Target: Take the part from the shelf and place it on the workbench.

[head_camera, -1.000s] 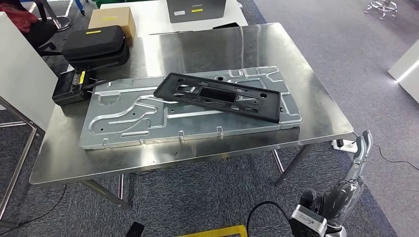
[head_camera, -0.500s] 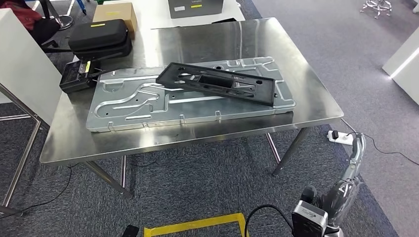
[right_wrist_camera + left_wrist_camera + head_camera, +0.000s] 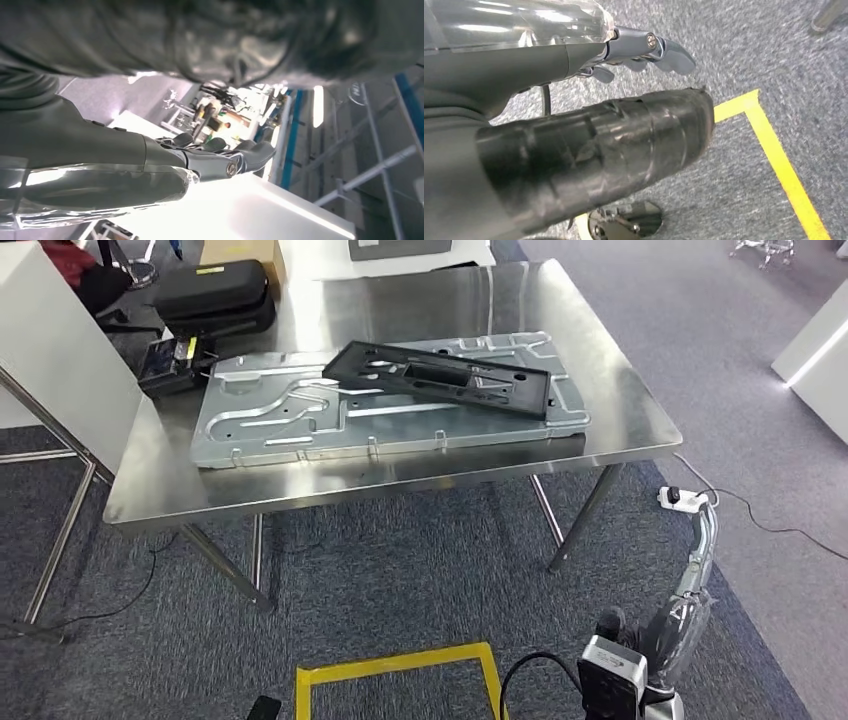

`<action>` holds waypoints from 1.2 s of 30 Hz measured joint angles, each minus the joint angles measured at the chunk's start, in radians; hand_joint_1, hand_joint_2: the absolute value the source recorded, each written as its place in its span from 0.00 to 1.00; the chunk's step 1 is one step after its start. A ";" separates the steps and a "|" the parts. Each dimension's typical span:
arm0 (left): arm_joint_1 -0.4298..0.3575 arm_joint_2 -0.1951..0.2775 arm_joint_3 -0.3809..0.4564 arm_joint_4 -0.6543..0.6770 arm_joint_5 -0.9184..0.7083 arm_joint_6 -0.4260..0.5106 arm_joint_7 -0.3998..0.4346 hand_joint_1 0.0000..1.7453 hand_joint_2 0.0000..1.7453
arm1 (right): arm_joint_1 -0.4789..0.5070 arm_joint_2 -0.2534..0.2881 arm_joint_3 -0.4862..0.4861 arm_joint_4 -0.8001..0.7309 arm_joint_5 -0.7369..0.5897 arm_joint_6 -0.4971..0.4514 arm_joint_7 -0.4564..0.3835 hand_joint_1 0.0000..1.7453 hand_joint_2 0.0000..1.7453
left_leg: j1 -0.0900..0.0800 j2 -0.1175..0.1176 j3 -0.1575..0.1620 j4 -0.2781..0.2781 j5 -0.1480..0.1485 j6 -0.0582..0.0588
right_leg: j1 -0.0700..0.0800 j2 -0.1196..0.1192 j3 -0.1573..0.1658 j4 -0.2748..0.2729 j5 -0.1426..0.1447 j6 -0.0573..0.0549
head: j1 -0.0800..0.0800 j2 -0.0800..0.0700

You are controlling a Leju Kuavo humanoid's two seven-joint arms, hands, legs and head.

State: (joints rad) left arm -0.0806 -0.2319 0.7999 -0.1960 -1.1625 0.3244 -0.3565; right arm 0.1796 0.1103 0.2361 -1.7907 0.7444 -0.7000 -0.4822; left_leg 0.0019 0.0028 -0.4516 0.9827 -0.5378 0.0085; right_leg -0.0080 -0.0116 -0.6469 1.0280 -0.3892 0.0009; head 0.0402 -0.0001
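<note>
Steel workbench (image 3: 150, 490) stands on grey carpet (image 3: 400, 590).

The left hand (image 3: 589, 100) comes in from nine o'clock and takes up most of the picture. A thick dark thumb (image 3: 624, 145), wrapped in glossy, wrinkled tape, runs across the middle toward three o'clock. Above it, at about twelve o'clock, lie the clear shiny cover and grey shell of the hand's back, with the metal-jointed fingers (image 3: 664, 50) reaching toward one o'clock; they hold nothing. Behind lies grey speckled carpet (image 3: 774, 55). A yellow tape line (image 3: 784, 165) runs from three o'clock down to five o'clock, turning a corner. A table leg (image 3: 829, 12) shows at one o'clock.
</note>
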 joint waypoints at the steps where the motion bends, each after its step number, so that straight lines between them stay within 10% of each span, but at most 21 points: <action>1: 0.001 0.000 0.000 0.000 0.000 0.000 0.000 0.00 0.00 | 0.000 -0.001 0.000 0.000 0.000 0.000 0.000 0.00 0.00 | 0.001 0.002 -0.008 -0.002 0.010 0.006 | -0.002 0.001 -0.002 0.001 0.002 0.006 | 0.000 0.000; 7: 0.001 0.000 0.000 0.000 -0.002 -0.001 0.001 0.00 0.00 | 0.001 -0.009 0.000 0.006 -0.001 0.000 0.002 0.00 0.00 | 0.004 0.012 -0.087 0.000 0.079 0.035 | -0.008 0.007 -0.060 0.250 -0.205 0.031 | 0.000 0.000; 9: 0.001 0.000 0.000 0.000 -0.002 -0.001 0.001 0.00 0.00 | 0.000 -0.010 0.000 0.008 -0.001 0.000 0.002 0.00 0.00 | 0.003 0.012 -0.123 0.012 0.098 0.032 | -0.008 0.007 -0.024 0.260 -0.168 0.032 | 0.000 0.000; 11: 0.001 0.000 0.000 0.000 -0.002 -0.001 0.001 0.00 0.00 | -0.001 -0.012 0.000 0.008 -0.001 0.000 0.002 0.00 0.00 | 0.002 0.011 -0.155 0.027 0.114 0.025 | -0.007 0.007 0.077 0.139 -0.133 0.026 | 0.000 0.000; 14: 0.001 -0.001 0.000 0.000 -0.002 -0.001 0.000 0.00 0.00 | -0.005 -0.012 0.001 0.008 -0.001 0.000 0.002 0.00 0.00 | 0.001 0.010 -0.174 0.039 0.134 0.009 | 0.001 0.010 0.172 -0.015 -0.158 0.012 | 0.000 0.000; 17: 0.003 -0.001 0.001 0.000 -0.002 -0.001 0.000 0.00 0.00 | -0.005 -0.013 0.002 0.008 -0.001 0.000 0.002 0.00 0.00 | 0.003 0.007 -0.184 0.041 0.138 -0.010 | 0.000 0.008 0.153 -0.029 -0.134 -0.009 | 0.000 0.000; 22: 0.005 -0.001 0.001 0.000 -0.002 -0.001 0.001 0.00 0.00 | -0.006 -0.013 0.006 0.008 -0.001 0.000 0.002 0.00 0.00 | 0.007 0.003 -0.241 0.275 -0.059 -0.026 | -0.002 0.003 0.076 -0.032 -0.068 -0.028 | -0.002 0.000; 24: 0.005 -0.001 0.001 0.000 -0.002 -0.001 0.001 0.00 0.00 | -0.005 -0.013 0.006 0.009 -0.001 0.000 0.002 0.00 0.00 | 0.008 0.003 -0.209 0.303 -0.032 -0.026 | -0.001 0.003 0.044 -0.026 -0.045 -0.025 | -0.002 0.000; 28: 0.001 0.000 0.001 0.000 -0.002 -0.001 0.000 0.00 0.00 | -0.006 -0.013 0.006 0.009 -0.001 0.000 0.002 0.00 0.00 | 0.003 0.003 -0.014 0.047 0.003 -0.009 | 0.001 0.003 -0.001 -0.008 -0.010 -0.010 | -0.002 0.000; 32: 0.001 0.000 0.001 0.000 -0.002 -0.001 0.000 0.00 0.00 | -0.005 -0.014 0.007 0.009 -0.001 0.000 0.002 0.00 0.00 | 0.001 0.005 -0.001 -0.014 0.007 0.017 | 0.000 0.003 -0.010 -0.010 0.011 0.013 | -0.003 0.000; 36: 0.001 -0.001 0.001 0.000 -0.002 -0.001 0.001 0.00 0.00 | -0.004 -0.016 0.007 0.009 -0.003 0.000 0.005 0.00 0.00 | 0.004 0.011 -0.054 -0.017 0.057 0.040 | -0.005 0.009 -0.051 0.151 -0.167 0.031 | -0.002 0.000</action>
State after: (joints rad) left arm -0.0800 -0.2327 0.8011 -0.1957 -1.1649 0.3231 -0.3559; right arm 0.1759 0.0942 0.2430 -1.7814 0.7412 -0.7000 -0.4774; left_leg 0.0056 0.0142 -0.5052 0.9655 -0.4813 0.0489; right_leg -0.0129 -0.0023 -0.6984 1.1795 -0.5562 0.0321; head 0.0385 -0.0001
